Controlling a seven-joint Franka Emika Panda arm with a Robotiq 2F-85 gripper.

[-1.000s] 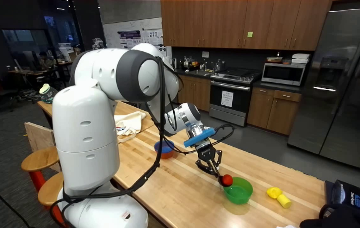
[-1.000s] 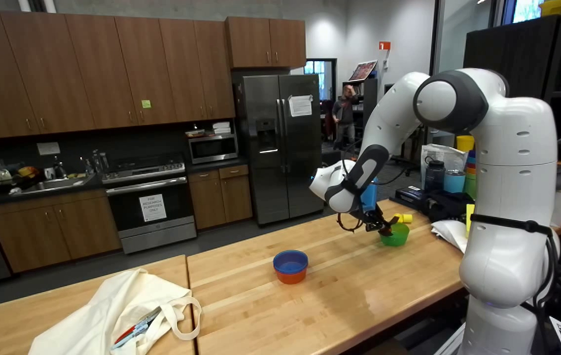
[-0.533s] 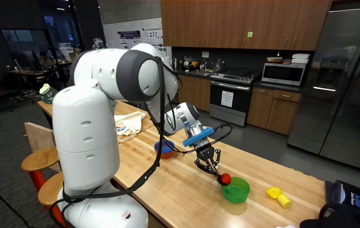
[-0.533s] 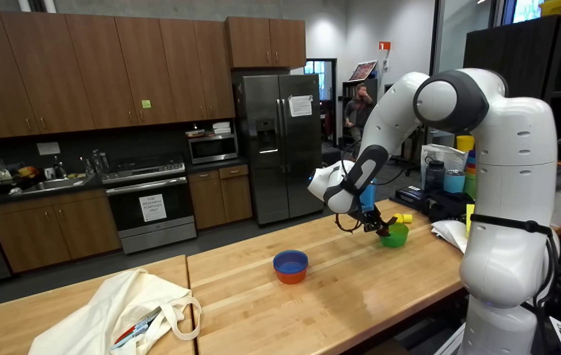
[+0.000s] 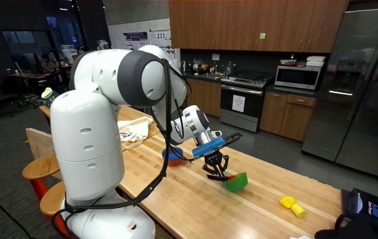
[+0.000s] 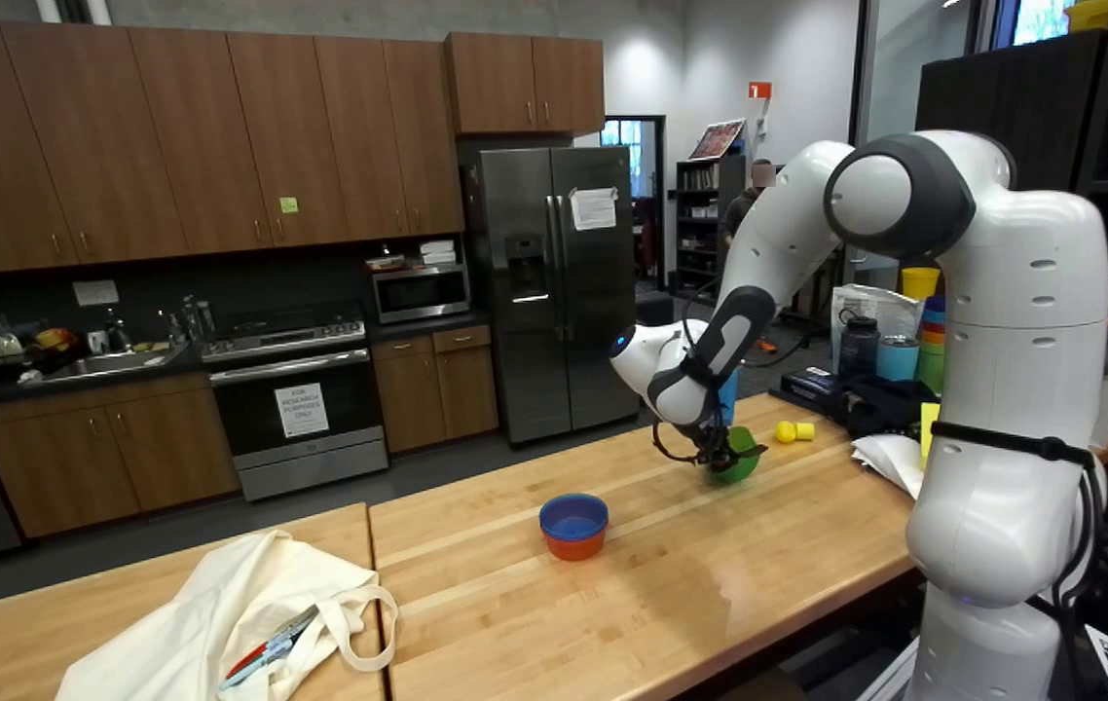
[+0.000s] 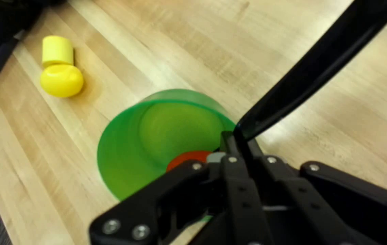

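I've got the gripper (image 7: 239, 144) clamped on a black utensil (image 7: 305, 75), long end sticking out sideways. The green bowl (image 5: 238, 182) is tipped right at the gripper, mouth facing it, with a red thing (image 7: 187, 158) inside, partly blocked on my wrist cam; can't make out whether the rim's being touched. Readable stuff: the oven sheet (image 6: 302, 410) says "FOR RESEARCH PURPOSES ONLY", and the dark box (image 5: 373, 209) at the right end shows "Power". Far edge of the table (image 5: 189, 196) is closer to the bowl; the wider stretch of wood is nearside. Yellow pieces (image 5: 288, 201) sit right, stacked bowls (image 6: 573, 531) left.
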